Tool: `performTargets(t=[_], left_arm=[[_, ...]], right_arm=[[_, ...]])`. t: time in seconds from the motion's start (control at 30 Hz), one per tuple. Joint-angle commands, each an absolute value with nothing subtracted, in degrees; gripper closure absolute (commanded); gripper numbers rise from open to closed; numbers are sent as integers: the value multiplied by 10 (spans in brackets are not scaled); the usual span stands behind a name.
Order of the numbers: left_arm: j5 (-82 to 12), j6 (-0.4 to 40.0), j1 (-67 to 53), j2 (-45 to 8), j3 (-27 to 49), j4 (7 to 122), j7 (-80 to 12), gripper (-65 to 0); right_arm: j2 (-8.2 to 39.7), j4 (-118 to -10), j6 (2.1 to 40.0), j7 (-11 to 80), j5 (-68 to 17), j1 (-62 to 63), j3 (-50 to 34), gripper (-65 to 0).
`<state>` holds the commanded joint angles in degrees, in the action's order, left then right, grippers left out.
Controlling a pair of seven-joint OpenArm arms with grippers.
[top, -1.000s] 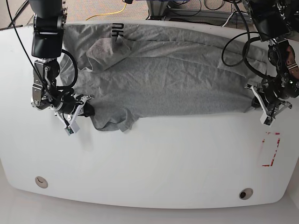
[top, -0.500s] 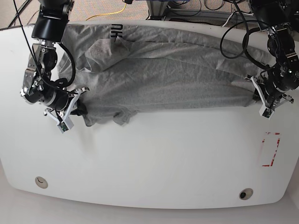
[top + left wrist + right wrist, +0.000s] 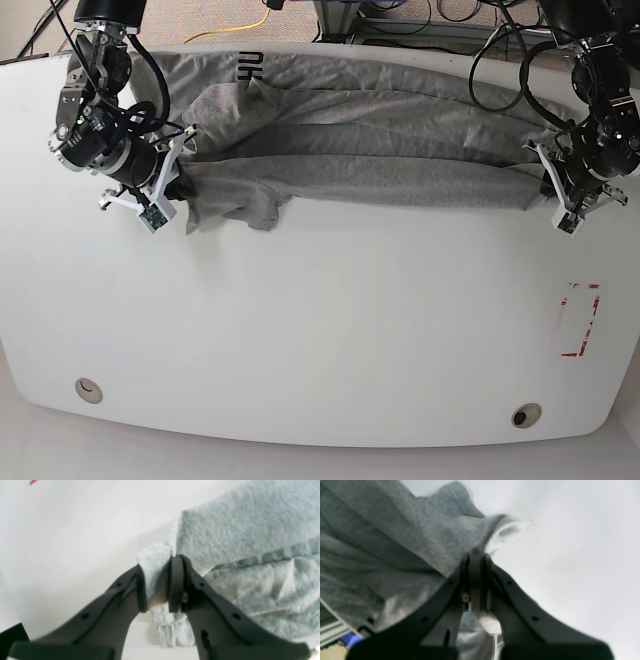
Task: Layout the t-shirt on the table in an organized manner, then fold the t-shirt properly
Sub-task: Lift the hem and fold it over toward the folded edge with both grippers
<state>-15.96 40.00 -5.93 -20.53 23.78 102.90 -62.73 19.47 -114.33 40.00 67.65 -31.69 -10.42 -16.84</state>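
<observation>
The heather-grey t-shirt (image 3: 360,150) lies stretched across the far half of the white table (image 3: 320,330), with dark lettering (image 3: 250,66) near the far edge. Its near edge is pulled into a taut band between both grippers. My right gripper (image 3: 178,188), on the base view's left, is shut on a bunch of the t-shirt (image 3: 395,542); the wrist view shows its jaws pressed together at the gripper (image 3: 476,557) with cloth between. My left gripper (image 3: 553,195), on the base view's right, is shut on a thick fold of the t-shirt (image 3: 237,530), pinched in the gripper (image 3: 157,580).
A red-taped rectangle (image 3: 580,320) marks the table at the near right. Two round grommet holes (image 3: 88,390) (image 3: 525,414) sit by the front edge. Cables and a yellow cord (image 3: 240,25) lie on the floor beyond the far edge.
Both grippers have carried the shirt's near edge toward the far side of the table. The cloth between them has drawn back and tightened into a narrower band.
</observation>
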Motion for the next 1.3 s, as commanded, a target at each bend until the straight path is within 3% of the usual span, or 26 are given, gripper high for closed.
performTargets(t=[0.53, 0.63, 0.7, 0.8, 0.87, 1.03, 1.3], left_arm=[[-159, 400, -87, -221, 258, 1029, -627, -106], [-158, 400, -89, -221, 258, 1029, -627, -108], [-158, 400, -89, -221, 258, 1029, -629, -110], [-157, 400, -93, -221, 258, 1029, -630, -115], [-157, 400, -102, -226, 257, 1029, -630, -189], [-160, 400, -111, -236, 257, 1033, -631, -421], [-161, 400, -108, -264, 259, 1058, -657, -428]], right_arm=[[198, -1144, 400, 676, -318, -201, -168, -35], [198, -1144, 400, 676, -317, -201, -167, -149], [198, -1144, 400, 676, -316, -208, -167, -284], [199, -1144, 400, 676, -316, -210, -167, -419], [199, -1144, 400, 676, -316, -211, -167, -493], [203, -1160, 400, 676, -318, -208, -185, -503], [211, -1161, 400, 676, -318, -169, -206, -503]])
